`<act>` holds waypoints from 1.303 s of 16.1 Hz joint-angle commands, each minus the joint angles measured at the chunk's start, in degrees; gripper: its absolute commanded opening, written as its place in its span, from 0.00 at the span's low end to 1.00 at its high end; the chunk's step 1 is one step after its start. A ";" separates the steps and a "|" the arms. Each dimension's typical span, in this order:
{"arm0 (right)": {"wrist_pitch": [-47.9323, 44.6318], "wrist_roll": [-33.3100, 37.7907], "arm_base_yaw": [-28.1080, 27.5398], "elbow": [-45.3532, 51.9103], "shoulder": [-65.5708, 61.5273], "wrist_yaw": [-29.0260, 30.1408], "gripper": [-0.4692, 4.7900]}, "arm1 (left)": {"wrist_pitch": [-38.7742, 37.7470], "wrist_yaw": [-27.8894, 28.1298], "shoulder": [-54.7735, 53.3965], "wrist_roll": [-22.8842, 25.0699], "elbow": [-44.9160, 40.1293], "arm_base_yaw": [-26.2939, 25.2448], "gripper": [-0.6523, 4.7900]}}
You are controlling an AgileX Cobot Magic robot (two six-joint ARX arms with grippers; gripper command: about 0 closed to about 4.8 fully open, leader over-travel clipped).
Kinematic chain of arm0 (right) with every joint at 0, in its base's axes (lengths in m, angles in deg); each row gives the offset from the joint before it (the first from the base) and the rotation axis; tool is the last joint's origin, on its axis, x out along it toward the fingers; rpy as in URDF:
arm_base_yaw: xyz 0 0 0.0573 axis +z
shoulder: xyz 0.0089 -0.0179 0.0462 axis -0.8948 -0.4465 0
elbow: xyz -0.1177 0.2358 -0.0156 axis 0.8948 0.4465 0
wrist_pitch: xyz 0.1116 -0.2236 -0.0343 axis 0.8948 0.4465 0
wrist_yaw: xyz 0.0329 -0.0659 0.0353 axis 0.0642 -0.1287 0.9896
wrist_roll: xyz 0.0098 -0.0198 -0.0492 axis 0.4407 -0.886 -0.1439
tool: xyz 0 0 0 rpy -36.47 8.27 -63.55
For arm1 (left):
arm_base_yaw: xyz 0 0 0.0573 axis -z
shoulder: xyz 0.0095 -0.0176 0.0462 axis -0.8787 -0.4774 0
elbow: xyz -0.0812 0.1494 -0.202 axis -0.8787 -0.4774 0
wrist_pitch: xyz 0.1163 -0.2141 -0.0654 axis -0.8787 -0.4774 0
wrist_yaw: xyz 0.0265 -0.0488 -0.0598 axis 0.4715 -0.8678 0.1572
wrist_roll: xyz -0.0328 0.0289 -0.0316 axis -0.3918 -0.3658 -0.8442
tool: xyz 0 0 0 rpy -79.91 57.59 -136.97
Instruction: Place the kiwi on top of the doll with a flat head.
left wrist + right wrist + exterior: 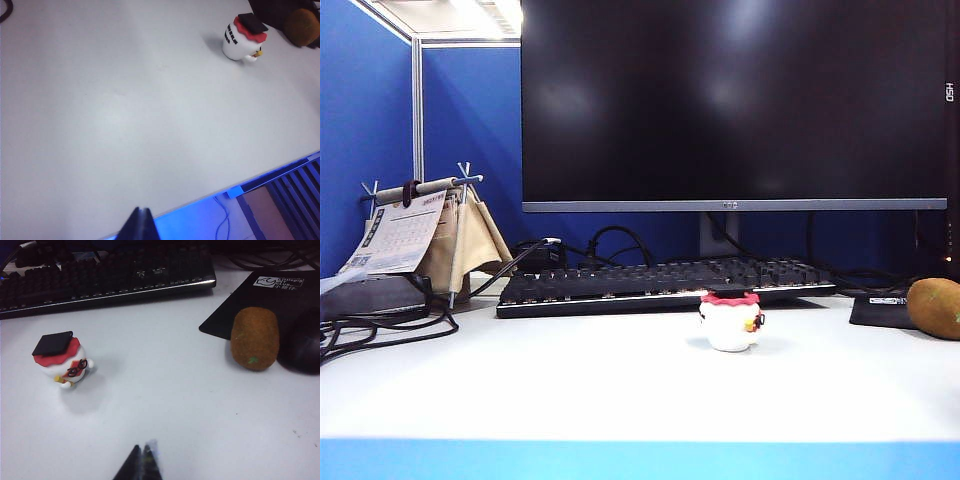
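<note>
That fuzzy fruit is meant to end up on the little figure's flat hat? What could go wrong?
Nothing is held yet: left gripper and right gripper are shut, hanging away from both.

1. The kiwi lies against the mouse; grasping could nudge it.
2. The kiwi looks bigger than the doll, so it may roll off or tip the doll.

We see the doll (pixel 731 322) on the table (pixel 620 390) just in front of the keyboard (pixel 660 283), monitor (pixel 735 100) behind that. The kiwi (pixel 934 307) sits well off to the doll's right, touching the mouse pad (pixel 270 295), beside the mouse (pixel 302 347).
</note>
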 commanded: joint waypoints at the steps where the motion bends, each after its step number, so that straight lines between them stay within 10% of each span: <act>1: 0.48 0.13 0.09 0.13 -0.07 0.44 0.09 | -1.05 -1.55 -0.11 0.04 -0.04 0.00 0.17; 7: 0.17 0.13 0.09 0.11 -0.07 1.97 0.09 | -0.98 -2.58 -0.11 0.04 -0.04 0.00 0.17; 8: -0.52 0.09 0.09 -0.17 -0.07 2.69 0.17 | -0.98 -2.58 -0.11 0.04 -0.04 0.00 0.17; 9: -4.00 0.00 0.09 -1.05 -0.07 2.40 0.53 | -0.98 -2.58 -0.11 0.07 -0.04 0.00 0.17; 16: -5.49 -12.63 -2.08 -24.46 -16.79 -10.10 0.59 | -0.90 -3.74 -0.11 0.39 -0.04 0.00 0.18; 21: 26.16 -15.10 -14.82 -62.03 -58.71 9.46 0.68 | -0.50 -8.87 -0.09 0.22 0.02 0.00 0.77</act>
